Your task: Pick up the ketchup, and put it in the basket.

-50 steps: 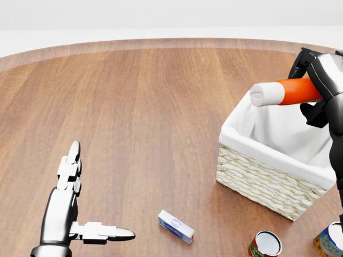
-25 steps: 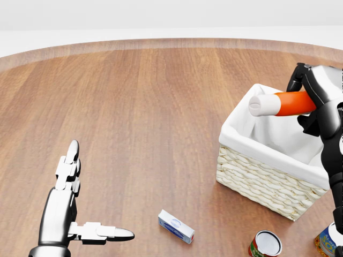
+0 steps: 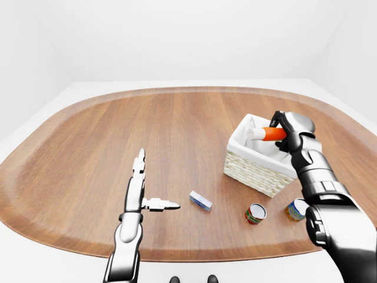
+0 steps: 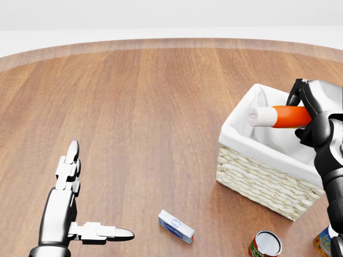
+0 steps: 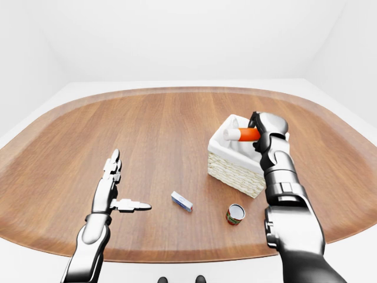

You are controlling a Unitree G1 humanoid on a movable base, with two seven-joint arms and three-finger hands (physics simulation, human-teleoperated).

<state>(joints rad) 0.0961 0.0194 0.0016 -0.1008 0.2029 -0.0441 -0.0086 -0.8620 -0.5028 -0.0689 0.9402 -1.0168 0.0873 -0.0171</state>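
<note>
Our right hand (image 4: 313, 115), clamped on the ketchup (image 4: 278, 116), has sunk lower into the basket (image 4: 257, 171); our left hand (image 4: 72, 206) stays spread open.

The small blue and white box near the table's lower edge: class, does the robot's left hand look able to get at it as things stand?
Probably yes. The left hand is open and empty, and only bare wooden table lies between it and the box.

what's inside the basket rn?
Only white liner shows inside the basket. The ketchup is lying sideways over the opening, gripped by the right robot hand. The near wall hides the bottom.
</note>
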